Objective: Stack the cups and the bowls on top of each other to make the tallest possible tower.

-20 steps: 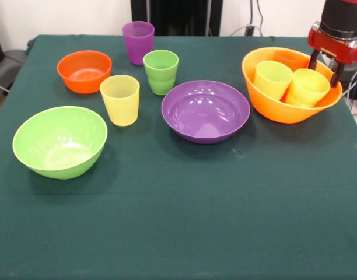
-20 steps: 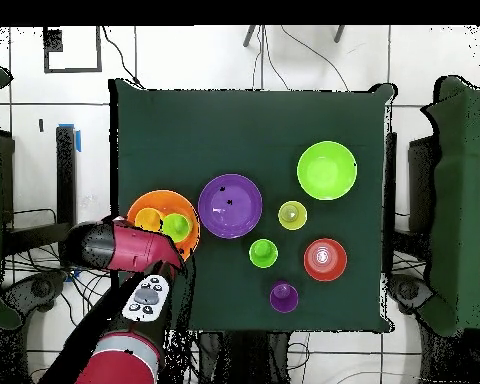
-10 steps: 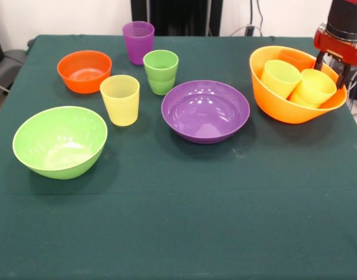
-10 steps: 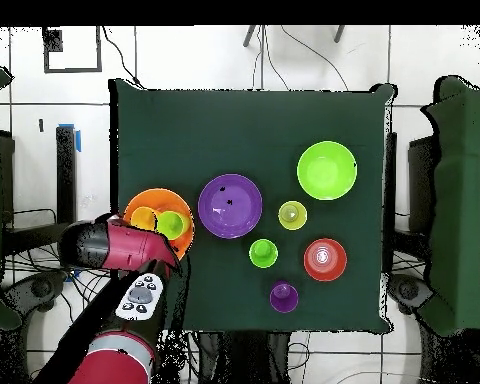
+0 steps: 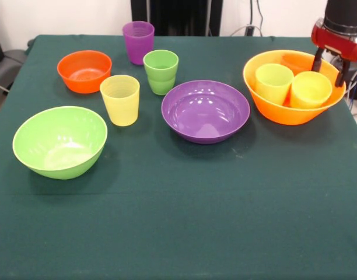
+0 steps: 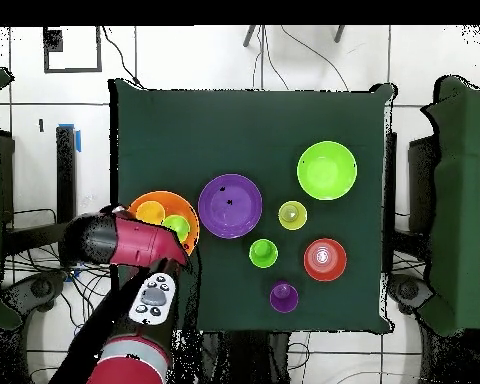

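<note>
The largest yellow-orange bowl (image 5: pixel 283 112) sits level at the table's right side. It holds a lime green cup (image 5: pixel 273 81) and a yellow-orange cup (image 5: pixel 310 88), both upright. My gripper (image 5: pixel 329 65) hangs at this bowl's far right rim, jaws apart, holding nothing. The wide purple bowl (image 5: pixel 205 111) is mid-table. The deep lime green bowl (image 5: pixel 60 140) is front left and the small orange bowl (image 5: pixel 84 70) is far left. The pale yellow cup (image 5: pixel 120 99), dark green cup (image 5: pixel 161 70) and purple cup (image 5: pixel 137 41) stand upright apart.
In the overhead view my red arm (image 6: pixel 124 242) covers the near part of the yellow-orange bowl (image 6: pixel 144 205) and hides the gripper. The bowl lies close to the table's edge (image 6: pixel 118 200). Cables and a black stand lie beyond the far edge.
The yellow-orange bowl was tipped up and shifted toward the table edge half a second ago. It now sits level again, and its cups stand upright. My gripper has risen slightly.
</note>
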`<state>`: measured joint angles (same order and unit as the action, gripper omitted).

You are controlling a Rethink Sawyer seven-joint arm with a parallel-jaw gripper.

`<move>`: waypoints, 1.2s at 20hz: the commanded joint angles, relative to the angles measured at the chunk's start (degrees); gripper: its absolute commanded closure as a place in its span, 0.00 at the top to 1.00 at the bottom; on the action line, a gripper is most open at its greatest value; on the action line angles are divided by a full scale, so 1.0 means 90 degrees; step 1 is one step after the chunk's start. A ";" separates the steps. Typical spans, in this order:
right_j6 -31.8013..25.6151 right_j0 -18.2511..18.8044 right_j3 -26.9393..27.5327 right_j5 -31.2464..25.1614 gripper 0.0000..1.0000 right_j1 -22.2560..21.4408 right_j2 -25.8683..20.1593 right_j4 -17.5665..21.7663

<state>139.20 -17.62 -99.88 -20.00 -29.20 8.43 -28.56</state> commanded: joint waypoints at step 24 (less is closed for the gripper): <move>-0.0069 0.1097 0.0622 -0.0930 1.00 -0.0304 -0.0642 0.0916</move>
<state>139.20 -9.40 -99.77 -21.27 -35.61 6.68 -24.39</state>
